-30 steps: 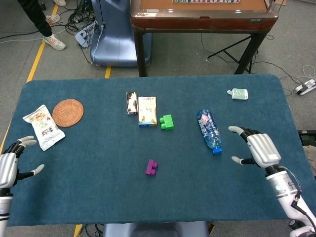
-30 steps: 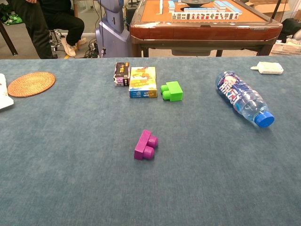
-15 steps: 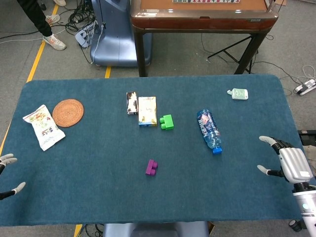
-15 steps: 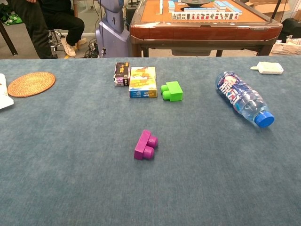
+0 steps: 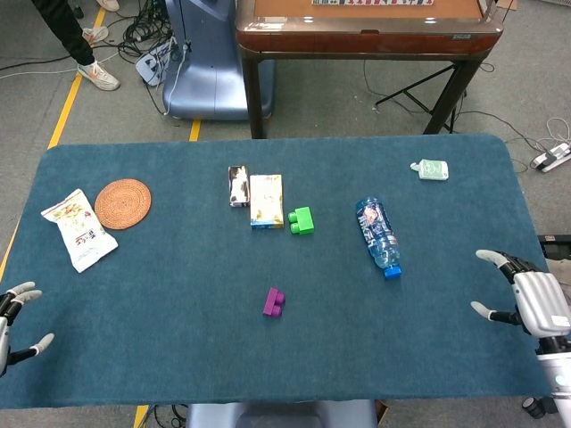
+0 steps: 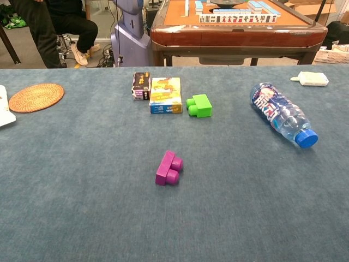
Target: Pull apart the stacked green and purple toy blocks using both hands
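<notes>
Green block [image 5: 302,220] and purple block [image 5: 274,303] lie apart mid-frame. Left hand [image 5: 11,321] and right hand [image 5: 531,299] at frame edges, fingers spread, holding nothing.

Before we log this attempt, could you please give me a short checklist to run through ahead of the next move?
1. Blocks separated: ok, the green block and purple block lie apart.
2. Left robot hand empty: ok, fingers spread at the table's near left edge.
3. Right robot hand empty: ok, fingers spread at the right edge.
4. Both blocks resting on the table: ok.
5. Bottle away from both blocks: ok.
</notes>
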Controlling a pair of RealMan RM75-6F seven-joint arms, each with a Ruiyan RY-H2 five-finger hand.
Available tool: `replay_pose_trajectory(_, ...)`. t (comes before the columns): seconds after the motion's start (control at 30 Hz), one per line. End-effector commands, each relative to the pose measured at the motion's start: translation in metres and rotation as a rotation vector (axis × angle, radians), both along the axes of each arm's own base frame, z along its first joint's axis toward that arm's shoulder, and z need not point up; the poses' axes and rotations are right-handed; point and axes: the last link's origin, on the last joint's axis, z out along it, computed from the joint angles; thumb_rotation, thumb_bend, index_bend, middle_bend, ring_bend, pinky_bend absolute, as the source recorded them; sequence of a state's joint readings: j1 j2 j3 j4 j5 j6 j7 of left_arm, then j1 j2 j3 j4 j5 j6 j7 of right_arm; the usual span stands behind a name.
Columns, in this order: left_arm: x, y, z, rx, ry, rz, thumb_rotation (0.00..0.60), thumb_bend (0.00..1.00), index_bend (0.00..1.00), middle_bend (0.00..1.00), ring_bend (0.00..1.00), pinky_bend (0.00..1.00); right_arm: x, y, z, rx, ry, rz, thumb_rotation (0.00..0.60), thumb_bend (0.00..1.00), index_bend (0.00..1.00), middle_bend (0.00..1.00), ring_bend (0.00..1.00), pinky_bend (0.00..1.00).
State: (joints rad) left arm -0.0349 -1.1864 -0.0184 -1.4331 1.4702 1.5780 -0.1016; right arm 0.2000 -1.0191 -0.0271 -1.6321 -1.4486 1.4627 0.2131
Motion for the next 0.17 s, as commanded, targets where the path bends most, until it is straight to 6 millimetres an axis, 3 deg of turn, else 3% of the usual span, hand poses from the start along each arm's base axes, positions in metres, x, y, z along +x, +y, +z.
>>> replay_pose_trajectory(0.03, 0.0008, 0.0004, -0.0015, -0.001, 0.0, -0.006, 0.6, 0.07, 0.34, 0.21, 0.24, 0.34, 0.0003, 0.0006, 0.001, -0.001, -0.001, 0.0, 0.6, 0.01, 0.24, 0.3, 0.29, 0.35)
replay_pose_trajectory(0.17, 0.0024, 0.0, -0.0059, -0.006, -0.001, -0.012, 0.6, 0.07, 0.34, 0.22, 0.24, 0.34, -0.0002, -0.0004, 0.0004, 0.007, -0.003, -0.002, 0.6, 0.01, 0.25, 0.3, 0.29, 0.35)
